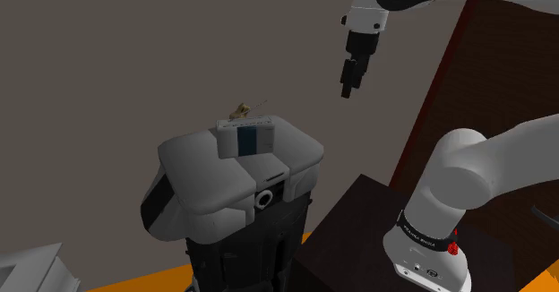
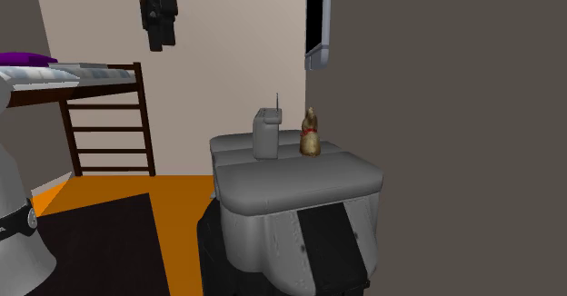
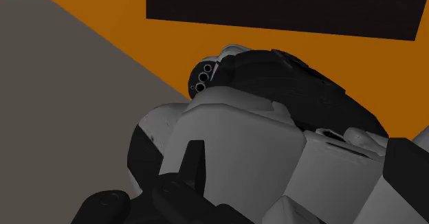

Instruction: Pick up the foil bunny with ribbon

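The foil bunny (image 2: 311, 133) is golden-brown with a red ribbon at its neck. It stands upright at the back of a grey-white blocky appliance (image 2: 300, 178). In the shoulder view the bunny (image 1: 239, 112) peeks out behind a white box with a blue label (image 1: 246, 139). That box (image 2: 266, 133) stands just beside the bunny. My black gripper (image 1: 348, 86) hangs in the air, well above the appliance (image 1: 228, 178) and off toward the shoulder view's right. It is open and holds nothing. Seen from the second exterior view, the gripper (image 2: 156, 40) is high up, far to the bunny's left. One black finger (image 3: 194, 161) points down at the appliance (image 3: 234, 140).
A dark wooden bunk bed with a ladder (image 2: 104, 122) stands against the far wall. A grey-framed panel (image 2: 316, 22) hangs on the wall above the bunny. My dark stand (image 1: 354, 236) sits beside the appliance on the orange floor (image 2: 177, 212). A tall dark brown unit (image 1: 488, 66) rises behind the arm.
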Robot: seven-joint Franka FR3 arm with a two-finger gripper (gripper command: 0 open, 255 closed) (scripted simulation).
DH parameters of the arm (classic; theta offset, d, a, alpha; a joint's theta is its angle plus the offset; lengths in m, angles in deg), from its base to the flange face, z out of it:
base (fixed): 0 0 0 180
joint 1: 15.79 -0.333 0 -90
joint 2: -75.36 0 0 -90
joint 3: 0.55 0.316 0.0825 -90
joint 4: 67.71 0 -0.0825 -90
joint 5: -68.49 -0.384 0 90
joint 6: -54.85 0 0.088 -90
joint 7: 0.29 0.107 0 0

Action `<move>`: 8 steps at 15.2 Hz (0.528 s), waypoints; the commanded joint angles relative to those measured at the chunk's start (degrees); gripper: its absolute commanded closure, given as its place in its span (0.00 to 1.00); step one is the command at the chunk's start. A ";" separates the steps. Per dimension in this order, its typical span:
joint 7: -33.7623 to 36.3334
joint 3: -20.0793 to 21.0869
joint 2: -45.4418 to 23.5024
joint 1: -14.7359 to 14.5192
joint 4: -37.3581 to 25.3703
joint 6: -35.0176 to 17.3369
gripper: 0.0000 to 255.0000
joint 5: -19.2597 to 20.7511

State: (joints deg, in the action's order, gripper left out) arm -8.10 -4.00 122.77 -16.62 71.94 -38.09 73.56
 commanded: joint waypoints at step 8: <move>-10.11 -5.84 -10.22 -2.48 1.99 -16.17 0.00 1.34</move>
State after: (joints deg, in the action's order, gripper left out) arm -16.71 -9.06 113.96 -18.69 73.17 -51.37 74.82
